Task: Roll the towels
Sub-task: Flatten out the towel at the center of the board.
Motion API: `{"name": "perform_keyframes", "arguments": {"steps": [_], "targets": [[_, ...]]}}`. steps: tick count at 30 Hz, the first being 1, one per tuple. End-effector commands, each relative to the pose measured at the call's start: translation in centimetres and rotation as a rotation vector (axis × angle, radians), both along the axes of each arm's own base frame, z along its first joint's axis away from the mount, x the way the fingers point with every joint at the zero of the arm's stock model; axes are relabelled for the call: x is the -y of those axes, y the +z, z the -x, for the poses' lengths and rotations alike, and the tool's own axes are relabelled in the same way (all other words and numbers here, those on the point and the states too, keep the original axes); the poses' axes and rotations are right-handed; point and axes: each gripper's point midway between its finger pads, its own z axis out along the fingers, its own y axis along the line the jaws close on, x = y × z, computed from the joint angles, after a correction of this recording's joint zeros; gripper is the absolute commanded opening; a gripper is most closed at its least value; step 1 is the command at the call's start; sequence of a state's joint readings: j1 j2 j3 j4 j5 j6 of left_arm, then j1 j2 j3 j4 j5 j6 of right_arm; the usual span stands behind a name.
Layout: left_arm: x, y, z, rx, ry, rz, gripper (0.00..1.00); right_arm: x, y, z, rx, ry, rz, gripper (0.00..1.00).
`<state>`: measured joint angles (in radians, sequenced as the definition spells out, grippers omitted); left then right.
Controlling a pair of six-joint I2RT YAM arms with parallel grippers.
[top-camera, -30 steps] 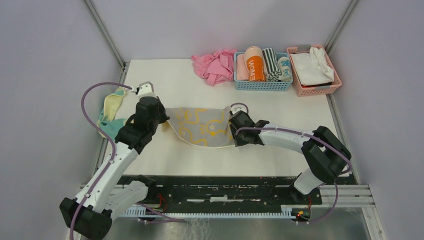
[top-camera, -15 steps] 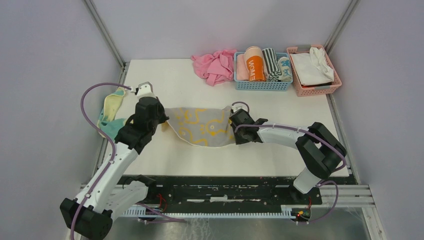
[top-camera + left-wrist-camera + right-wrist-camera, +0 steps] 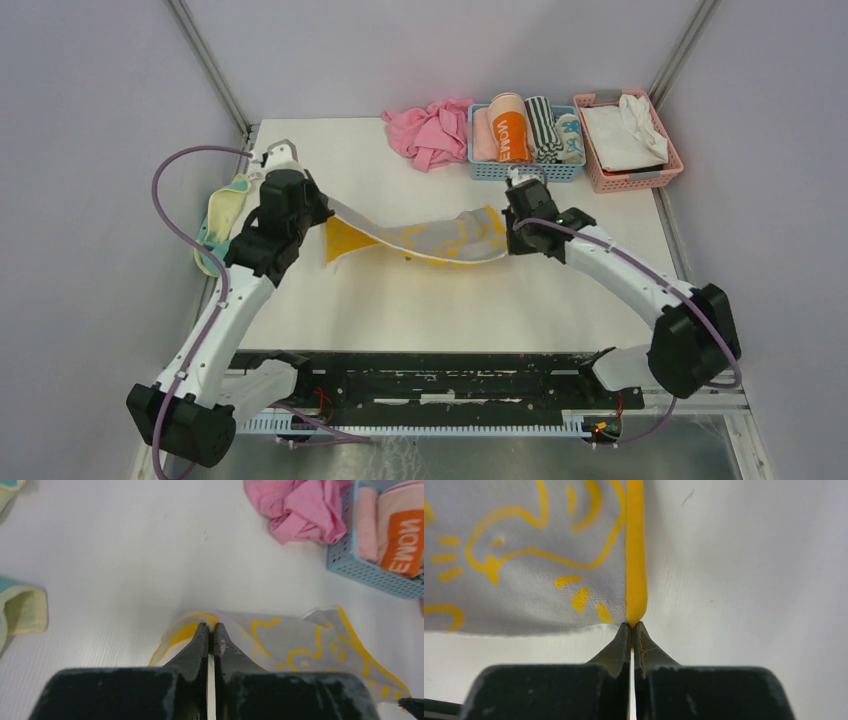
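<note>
Left arm (image 3: 225, 310) and right arm (image 3: 620, 270) outstretched, fingers (image 3: 199, 645) (both pairs) tight together.

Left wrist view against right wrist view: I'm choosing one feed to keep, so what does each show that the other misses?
Only the left wrist shows the crumpled pink cloth, the blue mesh plastic basket and the pale yellow-and-teal terry towel at the left edge. Only the right wrist shows the solid yellow edge band close up. Both show the light grey terry towel with yellow marks over the white table, pinched by shut fingers: left fingers, right fingers.
</note>
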<state>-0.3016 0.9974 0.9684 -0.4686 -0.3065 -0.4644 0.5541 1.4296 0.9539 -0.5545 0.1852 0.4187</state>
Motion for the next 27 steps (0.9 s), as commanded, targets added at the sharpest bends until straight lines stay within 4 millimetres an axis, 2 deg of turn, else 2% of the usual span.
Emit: {"name": "perform_keyframes", "arguments": {"steps": [1,4,6,9,12,17,21,24,27], "targets": [[1.1,9.9,-2.2,0.246,-0.035,0.112,0.03,2.8,10.7,-1.8,0.218,-0.001,0.039,0.01],[1.4,13.4,-1.7,0.318,-0.055,0.141,0.03,4.1,15.5,-1.2,0.297,0.013,0.055,0.01],[1.4,15.3,-0.9,0.354,-0.069,0.159,0.03,4.8,17.8,-0.4,0.332,0.017,0.056,0.01],[1.3,17.2,1.1,0.400,-0.089,0.190,0.03,5.7,20.3,1.5,0.362,0.028,0.039,0.01],[1.0,17.6,3.4,0.417,-0.094,0.227,0.03,6.3,21.8,3.9,0.380,0.049,-0.002,0.01],[0.9,15.8,7.3,0.381,-0.120,0.286,0.03,6.2,22.9,7.6,0.348,0.113,-0.082,0.01],[0.5,13.7,8.9,0.326,-0.102,0.304,0.03,5.9,22.9,9.5,0.303,0.140,-0.130,0.01],[0.8,11.6,8.7,0.276,-0.102,0.311,0.03,5.5,21.8,9.2,0.265,0.142,-0.126,0.01],[1.1,7.6,6.9,0.199,-0.067,0.310,0.03,5.8,19.6,7.2,0.237,0.095,-0.057,0.01]]}}
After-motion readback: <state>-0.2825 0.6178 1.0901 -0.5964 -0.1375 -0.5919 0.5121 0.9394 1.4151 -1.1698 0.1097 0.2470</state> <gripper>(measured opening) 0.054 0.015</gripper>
